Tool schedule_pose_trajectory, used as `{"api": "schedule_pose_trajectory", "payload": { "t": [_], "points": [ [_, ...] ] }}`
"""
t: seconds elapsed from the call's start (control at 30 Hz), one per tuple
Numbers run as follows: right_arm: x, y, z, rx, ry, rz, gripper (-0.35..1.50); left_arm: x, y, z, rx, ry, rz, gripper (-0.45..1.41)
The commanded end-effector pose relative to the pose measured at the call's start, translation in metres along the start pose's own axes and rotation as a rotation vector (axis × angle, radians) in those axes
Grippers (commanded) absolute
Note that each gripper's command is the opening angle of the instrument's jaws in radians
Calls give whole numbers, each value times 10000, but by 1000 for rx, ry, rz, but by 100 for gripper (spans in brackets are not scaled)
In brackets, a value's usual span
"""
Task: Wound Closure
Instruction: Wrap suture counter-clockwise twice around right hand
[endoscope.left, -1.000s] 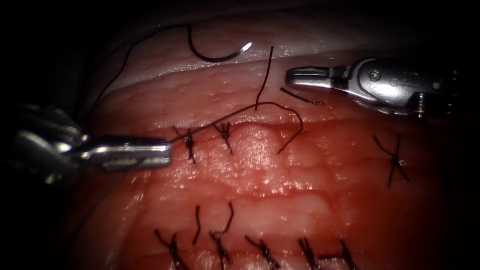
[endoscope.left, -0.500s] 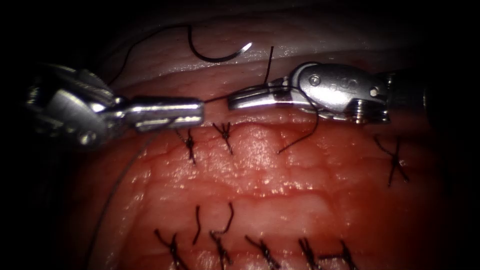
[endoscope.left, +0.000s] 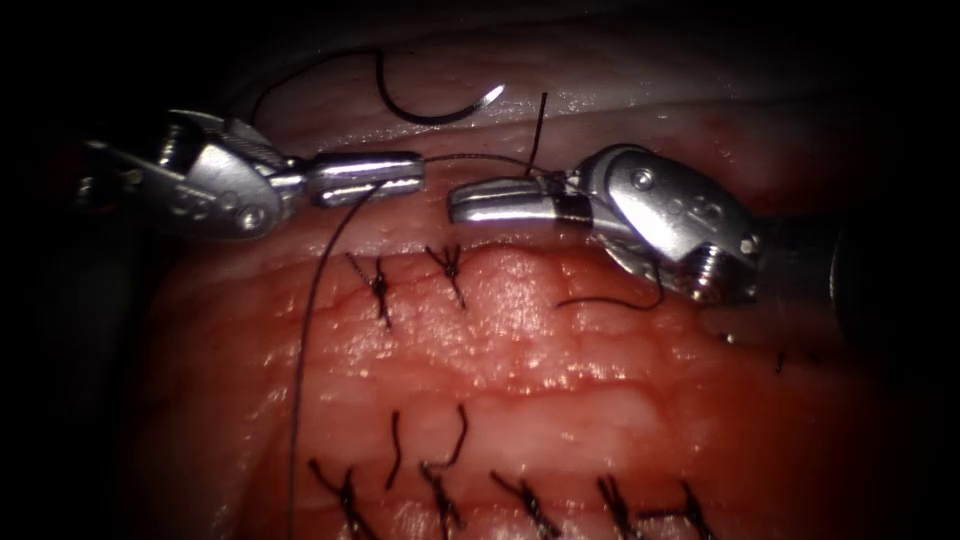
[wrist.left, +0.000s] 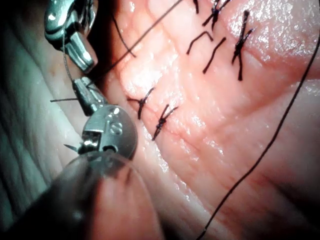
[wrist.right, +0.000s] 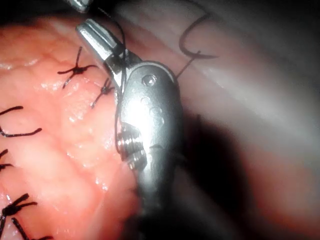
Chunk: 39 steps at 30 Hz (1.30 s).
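At the left of the endoscope view, the left arm's slim silver needle driver (endoscope.left: 385, 178) lies level above the wet red-and-pale pork belly tissue (endoscope.left: 560, 370), its jaws pressed together on the thin black suture thread (endoscope.left: 300, 380). From those jaws one run of thread drops in a long curve down the tissue's left side toward the lower edge, while another short run bridges the small gap to the tool on the right. Just below that gap, two dark knotted stitches (endoscope.left: 380, 290) sit side by side on the closed cut. Above and between the two tools, the curved dark steel needle (endoscope.left: 432, 112) rests free on the pale upper rim of the tissue, held by neither tool and not in the tissue, its bright point turned up to the right and its thread trailing away to the left. Right of the gap, the right arm's broader silver needle driver (endoscope.left: 495, 198) points left with its jaws closed flat; thread crosses them near the hinge, an upright thread end rises just behind them, and a loose strand curls beneath its wrist, though whether the jaws truly pinch any thread cannot be told. Along the lower edge runs a further row of dark knotted stitches (endoscope.left: 525, 500) with short cut thread ends above them.
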<state>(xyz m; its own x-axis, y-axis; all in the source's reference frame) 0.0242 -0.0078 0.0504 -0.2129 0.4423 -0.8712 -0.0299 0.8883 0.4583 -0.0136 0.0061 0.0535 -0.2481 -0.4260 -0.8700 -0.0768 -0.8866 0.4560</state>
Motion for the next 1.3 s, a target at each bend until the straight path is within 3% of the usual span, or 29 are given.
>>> {"api": "schedule_pose_trajectory", "payload": {
  "t": [0.03, 0.27, 0.33, 0.37, 0.4, 0.43, 0.47, 0.5, 0.6, 0.73, 0.77, 0.8, 0.83, 0.9, 1.0, 1.03, 1.07, 1.1, 1.13, 1.3],
  "points": [
    [-2, 0, 6, -10, 29, 3, -35, -8, 2, 8, -5, -2, -4, -45],
    [4, 0, 8, -110, 65, 11, -35, -7, 19, 27, -32, -20, -14, -45],
    [4, 1, 7, -175, 48, -4, 21, -1, 22, 30, -36, -16, -18, -45],
    [4, 2, 6, -197, 36, -23, 24, 2, 23, 31, -36, -11, -17, -45],
    [4, 4, 4, -254, 9, -63, 53, 9, 26, 34, -44, -2, -21, -45],
    [4, 4, 4, -254, 9, -63, 53, 9, 26, 34, -44, -2, -21, -45],
    [4, 7, 3, -288, -9, -81, 73, 19, 32, 39, -53, 4, -21, -45],
    [4, 8, 3, -317, -30, -109, 81, 23, 36, 42, -61, 6, -18, -45],
    [3, 9, 1, -344, -81, -161, 78, 35, 45, 52, -80, 10, -10, -45],
    [0, 7, -4, -341, -208, -233, 63, 47, 49, 60, -85, 12, -13, -45],
    [-3, 7, -7, -339, -239, -238, 51, 53, 49, 61, -85, 20, -14, -45],
    [-3, 7, -7, -339, -239, -238, 51, 53, 49, 61, -85, 20, -14, -45],
    [-6, 5, -13, -335, -184, -171, 14, 57, 48, 63, -85, 27, -16, -45],
    [-6, 5, -15, -328, -154, -149, 11, 56, 47, 63, -85, 29, -16, -45],
    [-4, 4, -20, -262, -120, -94, 37, 45, 46, 57, -89, 35, -21, -45],
    [-2, 4, -21, -256, -116, -75, 79, 41, 44, 55, -90, 30, -21, -45],
    [-2, 3, -21, -257, -114, -50, 101, 39, 43, 54, -90, 31, -28, -45],
    [-2, 3, -21, -257, -114, -50, 101, 39, 43, 54, -90, 31, -28, -45],
    [-1, 3, -21, -255, -109, -21, 116, 38, 42, 53, -91, 29, -29, -45],
    [0, -2, -19, -152, -68, 41, 113, 34, 41, 52, -91, 28, -29, -45]
  ]
}}
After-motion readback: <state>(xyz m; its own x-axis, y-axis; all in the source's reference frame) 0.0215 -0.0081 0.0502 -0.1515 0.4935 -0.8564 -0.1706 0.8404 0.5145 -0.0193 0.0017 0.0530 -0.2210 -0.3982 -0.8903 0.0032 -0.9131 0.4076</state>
